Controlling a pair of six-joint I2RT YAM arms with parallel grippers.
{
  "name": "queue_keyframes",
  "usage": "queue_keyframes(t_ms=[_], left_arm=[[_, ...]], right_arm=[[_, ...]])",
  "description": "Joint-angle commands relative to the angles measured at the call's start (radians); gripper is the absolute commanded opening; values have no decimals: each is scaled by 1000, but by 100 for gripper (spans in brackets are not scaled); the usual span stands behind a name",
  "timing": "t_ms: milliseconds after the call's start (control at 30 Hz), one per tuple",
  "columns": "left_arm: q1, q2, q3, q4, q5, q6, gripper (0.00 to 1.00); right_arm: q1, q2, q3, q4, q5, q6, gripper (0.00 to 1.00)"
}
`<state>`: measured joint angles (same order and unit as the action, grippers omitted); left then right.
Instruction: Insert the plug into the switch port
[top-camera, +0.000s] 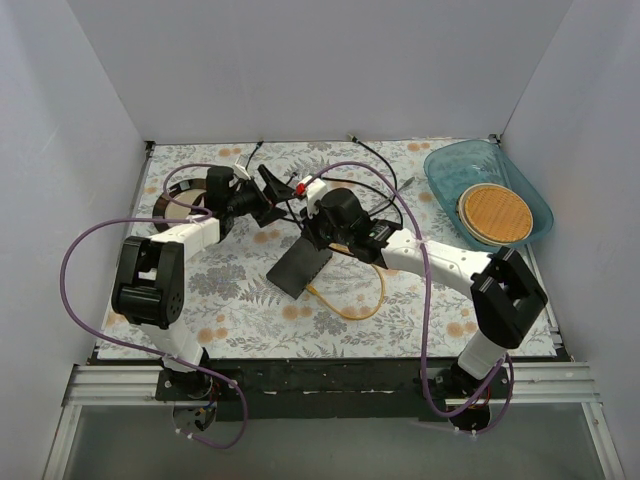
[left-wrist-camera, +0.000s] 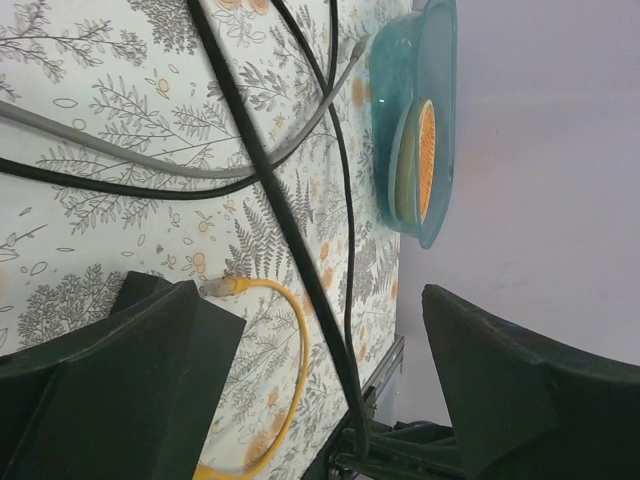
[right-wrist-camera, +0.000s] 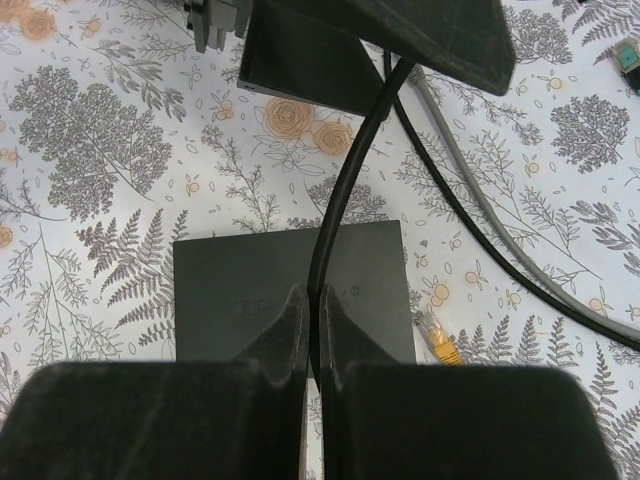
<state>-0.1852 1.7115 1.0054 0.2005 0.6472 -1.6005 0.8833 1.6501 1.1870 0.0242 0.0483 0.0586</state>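
Observation:
The switch (top-camera: 300, 268) is a flat black box lying on the flowered cloth; in the right wrist view the switch (right-wrist-camera: 240, 290) sits just beyond my fingertips. My right gripper (right-wrist-camera: 313, 300) is shut on a thick black cable (right-wrist-camera: 345, 180) that runs up across the switch; the cable's end sticks out beyond the fingers. A yellow cable (top-camera: 350, 305) ends in a clear plug (right-wrist-camera: 438, 338) lying beside the switch's right edge. My left gripper (left-wrist-camera: 310, 300) hangs open above the cables, with the black cable (left-wrist-camera: 270, 190) passing between its fingers untouched. From above, the left gripper (top-camera: 270, 195) is behind the right gripper (top-camera: 318, 240).
A teal bowl (top-camera: 490, 190) holding a round orange-brown disc stands at the back right. A round dark-rimmed plate (top-camera: 185, 195) lies at the back left. Thin black cables and a grey cable (right-wrist-camera: 500, 240) trail over the cloth behind the switch.

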Motion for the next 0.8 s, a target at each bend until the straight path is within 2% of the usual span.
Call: queue_keyframes(t_ms=[0,100,133,333,367,400,467,767], left_arm=[[-29,-9,33,49,29,1,93],[-42,8,38,82,51,-7,80],[-43,13,39,95,61,-10,69],[-43,22,22,145,85,-22,36],[-42,20,21,154,89,-22,23],[-42,17,13,163,89,-26,19],[-42,13,6,183,91,-30,17],[-42,-24,-14,227,86,-26,15]], right_arm=[[12,-35,28,23,-42,-15,1],[32,-30,26,10,-91,-39,1],[37,-30,23,6,-93,-51,1],[48,-78,-65,3,-111,-95,1],[48,-99,-91,16,-111,-106,1],[48,-107,-131,26,-110,-109,1],[48,-125,-165,28,-96,-123,1],[46,-154,-239,-23,4,-170,1]])
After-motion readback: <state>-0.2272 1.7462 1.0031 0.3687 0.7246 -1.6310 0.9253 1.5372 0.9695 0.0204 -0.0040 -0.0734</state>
